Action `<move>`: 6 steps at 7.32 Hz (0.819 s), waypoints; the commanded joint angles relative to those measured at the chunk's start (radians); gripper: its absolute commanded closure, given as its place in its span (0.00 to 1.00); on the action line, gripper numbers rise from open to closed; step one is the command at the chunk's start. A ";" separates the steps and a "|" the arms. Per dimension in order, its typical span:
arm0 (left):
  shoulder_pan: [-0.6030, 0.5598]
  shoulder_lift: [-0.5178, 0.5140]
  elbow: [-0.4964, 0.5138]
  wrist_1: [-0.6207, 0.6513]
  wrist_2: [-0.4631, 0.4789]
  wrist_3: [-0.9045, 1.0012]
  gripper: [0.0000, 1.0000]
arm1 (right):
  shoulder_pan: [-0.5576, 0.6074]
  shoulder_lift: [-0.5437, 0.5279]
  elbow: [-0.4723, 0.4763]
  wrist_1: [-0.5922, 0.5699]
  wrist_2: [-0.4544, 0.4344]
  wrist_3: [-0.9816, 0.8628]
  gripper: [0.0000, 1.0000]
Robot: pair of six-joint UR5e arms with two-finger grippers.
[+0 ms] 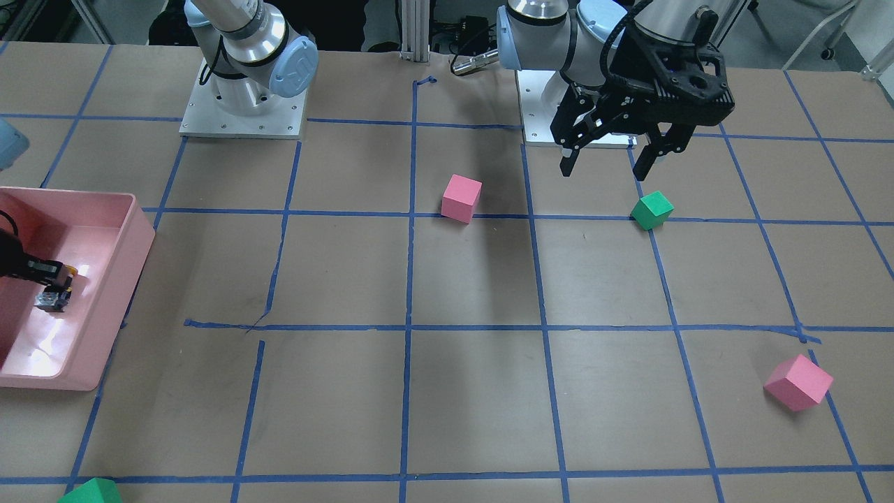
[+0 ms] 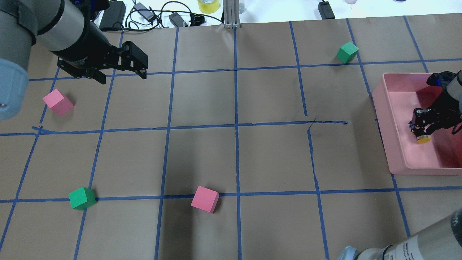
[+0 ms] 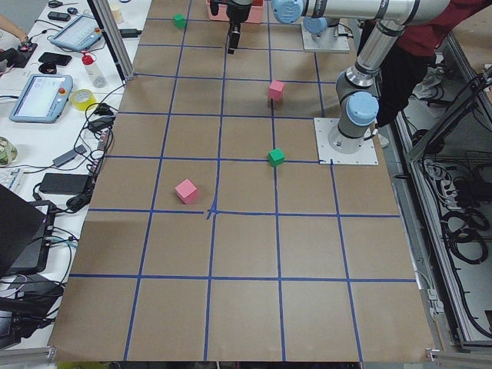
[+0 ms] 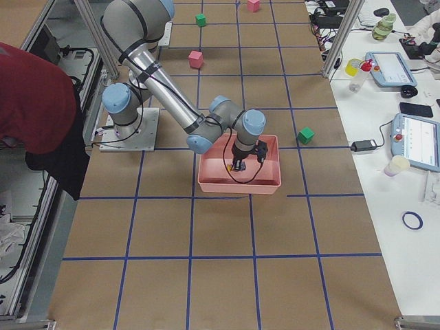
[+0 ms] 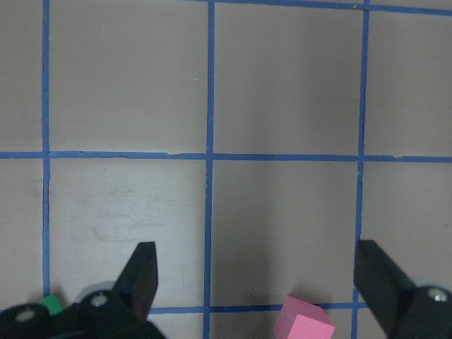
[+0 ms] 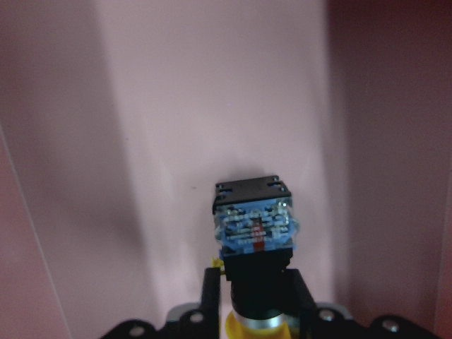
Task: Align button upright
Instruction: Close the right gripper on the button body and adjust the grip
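Right gripper (image 2: 419,129) closing around button (image 6: 253,229) neck inside pink bin (image 2: 385,119) at table's right edge, yellow cap toward wrist, base pointing away, left gripper (image 2: 121,76) jaws wide apart, above table's far-left area

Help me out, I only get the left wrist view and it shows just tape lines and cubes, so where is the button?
Observer: The button is inside the pink bin on the robot's right.
Operator: Is anything holding it?
Observer: Not yet, the right gripper is closing around its black neck.
Operator: Upright yet?
Observer: No, its yellow cap points back toward the robot and its base points away.
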 commanded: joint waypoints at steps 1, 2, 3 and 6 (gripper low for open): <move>0.000 0.014 -0.018 0.000 0.000 0.000 0.00 | -0.001 -0.026 -0.013 0.021 0.002 0.001 1.00; 0.000 0.014 -0.018 0.000 -0.002 0.000 0.00 | 0.000 -0.068 -0.015 0.055 0.006 0.002 1.00; 0.000 0.014 -0.018 0.000 0.000 0.000 0.00 | 0.000 -0.091 -0.042 0.102 0.013 0.002 1.00; 0.000 0.014 -0.018 -0.002 0.000 0.000 0.00 | 0.011 -0.088 -0.167 0.263 0.019 0.010 1.00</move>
